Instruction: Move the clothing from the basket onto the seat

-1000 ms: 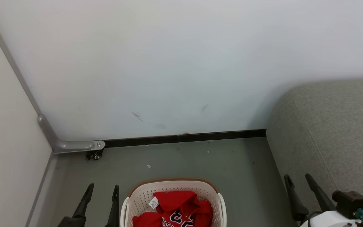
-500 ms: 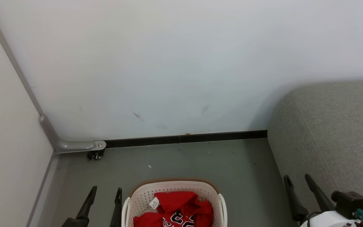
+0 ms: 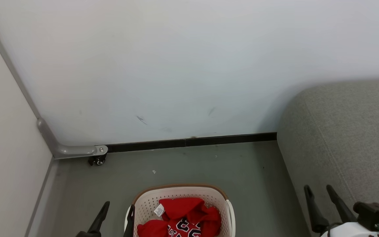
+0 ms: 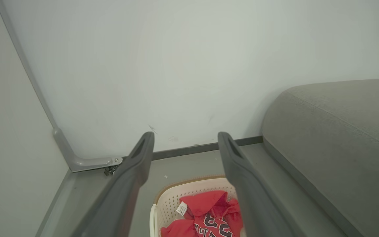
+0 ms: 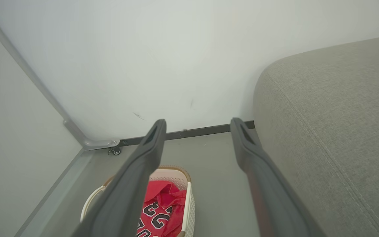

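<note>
A: Bright, even light; the white wall (image 3: 189,65) looks washed out, no hard shadows.
B: A soft shadow lies where the sofa (image 3: 347,131) meets it. In the wrist views the near fingers (image 4: 127,184) blur and straight lines bow slightly.

The red clothing (image 3: 183,214) lies crumpled in the cream basket (image 3: 180,190) on the grey floor (image 3: 192,164), its white tag showing. The left gripper (image 3: 119,205), fingers spread, hangs just beside the basket's left rim; the right gripper (image 3: 317,187), also spread, hangs against the grey seat (image 3: 347,131)
</note>
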### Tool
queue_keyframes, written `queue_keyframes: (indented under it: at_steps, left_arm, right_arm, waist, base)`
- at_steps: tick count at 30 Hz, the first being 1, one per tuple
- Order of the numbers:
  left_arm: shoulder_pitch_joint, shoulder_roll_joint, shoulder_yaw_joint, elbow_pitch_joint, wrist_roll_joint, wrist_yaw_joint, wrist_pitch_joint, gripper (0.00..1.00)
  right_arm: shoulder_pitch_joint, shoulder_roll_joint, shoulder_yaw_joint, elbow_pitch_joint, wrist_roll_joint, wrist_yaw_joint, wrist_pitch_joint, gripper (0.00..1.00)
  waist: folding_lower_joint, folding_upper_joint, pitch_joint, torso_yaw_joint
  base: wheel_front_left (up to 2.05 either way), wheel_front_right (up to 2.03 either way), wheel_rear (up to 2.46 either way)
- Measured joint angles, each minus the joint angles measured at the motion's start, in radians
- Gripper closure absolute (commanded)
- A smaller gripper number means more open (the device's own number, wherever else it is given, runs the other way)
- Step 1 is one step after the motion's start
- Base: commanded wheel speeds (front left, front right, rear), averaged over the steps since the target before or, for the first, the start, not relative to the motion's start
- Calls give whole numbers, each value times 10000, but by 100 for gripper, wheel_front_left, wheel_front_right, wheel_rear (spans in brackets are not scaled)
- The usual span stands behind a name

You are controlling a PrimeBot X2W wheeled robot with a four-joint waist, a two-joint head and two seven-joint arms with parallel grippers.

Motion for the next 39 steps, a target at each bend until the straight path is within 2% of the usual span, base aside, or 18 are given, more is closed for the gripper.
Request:
queue_keyframes:
  at_steps: [6, 13, 21, 39]
  left_arm:
    - [15, 6, -176, 349, 82, -104, 0, 0]
    - [26, 13, -658, 945, 648, -619, 0, 0]
    - [-3, 17, -855, 1576, 780, -968, 0, 0]
    - [-1314, 10, -840, 3149, 240, -1241, 0, 0]
  right_arm:
    - [289, 0, -244, 42, 81, 0, 0, 0]
    - [845, 17, -272, -19, -2, 0, 0, 0]
    - [1445, 25, -301, -96, -61, 0, 0, 0]
    - [1600, 15, 587, -888, 50, 2, 0, 0]
  waist:
    - [0, 0, 124, -126]
    - [0, 0, 380, -280]
    - [0, 0, 817, -456]
    - [-1, 0, 2384, -878]
  base:
    - [0, 0, 0]
    - [0, 0, 0]
    - [0, 0, 0]
    - [0, 0, 0]
